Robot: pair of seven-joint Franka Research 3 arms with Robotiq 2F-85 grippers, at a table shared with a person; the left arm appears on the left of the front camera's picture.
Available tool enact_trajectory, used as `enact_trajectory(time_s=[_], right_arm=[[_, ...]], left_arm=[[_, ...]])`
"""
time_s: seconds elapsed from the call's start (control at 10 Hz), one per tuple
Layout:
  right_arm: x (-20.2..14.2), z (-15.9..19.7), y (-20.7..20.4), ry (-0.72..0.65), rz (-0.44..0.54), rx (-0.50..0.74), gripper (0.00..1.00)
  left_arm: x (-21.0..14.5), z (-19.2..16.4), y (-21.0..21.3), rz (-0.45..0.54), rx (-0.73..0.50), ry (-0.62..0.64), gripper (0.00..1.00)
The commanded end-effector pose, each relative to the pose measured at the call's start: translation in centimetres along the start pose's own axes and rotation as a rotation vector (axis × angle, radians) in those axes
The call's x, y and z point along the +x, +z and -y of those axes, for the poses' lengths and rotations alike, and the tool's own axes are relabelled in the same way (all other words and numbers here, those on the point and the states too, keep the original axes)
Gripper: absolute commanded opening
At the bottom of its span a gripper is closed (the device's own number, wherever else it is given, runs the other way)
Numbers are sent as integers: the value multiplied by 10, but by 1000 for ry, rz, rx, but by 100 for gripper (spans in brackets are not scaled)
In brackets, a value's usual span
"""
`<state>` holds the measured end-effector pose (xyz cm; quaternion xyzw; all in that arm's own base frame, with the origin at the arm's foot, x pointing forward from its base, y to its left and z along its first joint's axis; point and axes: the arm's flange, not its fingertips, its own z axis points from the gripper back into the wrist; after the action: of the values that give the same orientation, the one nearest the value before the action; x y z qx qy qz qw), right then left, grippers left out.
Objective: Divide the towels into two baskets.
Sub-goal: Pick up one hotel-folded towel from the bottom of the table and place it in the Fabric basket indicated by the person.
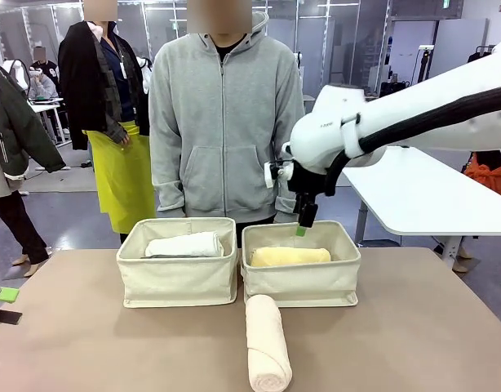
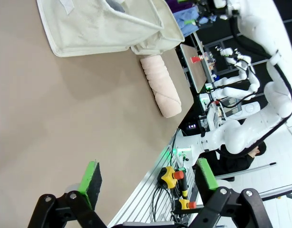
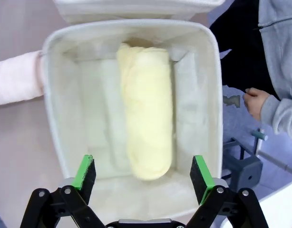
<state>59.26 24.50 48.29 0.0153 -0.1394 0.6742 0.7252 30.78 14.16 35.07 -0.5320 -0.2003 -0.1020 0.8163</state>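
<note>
Right gripper (image 3: 143,171): jaws wide apart, nothing between them. It hangs over the right basket (image 1: 303,284), pointing straight down at the yellow towel (image 3: 146,114). The green pads (image 3: 85,169) are clear of the roll and the basket walls.

Yellow towel lies lengthwise along the basket floor, roughly centred, alone in there as far as I can see.

Left gripper (image 2: 148,178): jaws also wide apart, empty, over bare table (image 2: 65,118) near my edge, well away from the baskets.

Left basket (image 1: 177,282) sits right beside the right one, side walls touching or nearly so. The white towel (image 1: 185,244) lies in it, along its length, its top about level with the rim.

Peach towel (image 1: 267,343) is on the table on my side of the baskets, pointing away from me. Its far end is against or just beside the right basket's near left corner; can't tell which.

Person (image 1: 222,122) in a grey hoodie stands behind the baskets, one hand (image 3: 254,99) hanging just past the far wall of the right basket, not touching anything.
</note>
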Motion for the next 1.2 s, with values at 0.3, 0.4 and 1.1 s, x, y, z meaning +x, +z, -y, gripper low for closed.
enact_trajectory(time_s=[0.3, 0.4, 1.1], right_arm=[[-146, -88, 59, -448, 228, 135, 100], [-175, -99, 64, -555, 217, 116, 100], [-429, -184, 37, -1142, 973, 641, 100]], left_arm=[[0, 2, 2, 15, -10, -8, 100], [0, 2, 2, 15, -10, -8, 100], [0, 2, 2, 15, -10, -8, 100]])
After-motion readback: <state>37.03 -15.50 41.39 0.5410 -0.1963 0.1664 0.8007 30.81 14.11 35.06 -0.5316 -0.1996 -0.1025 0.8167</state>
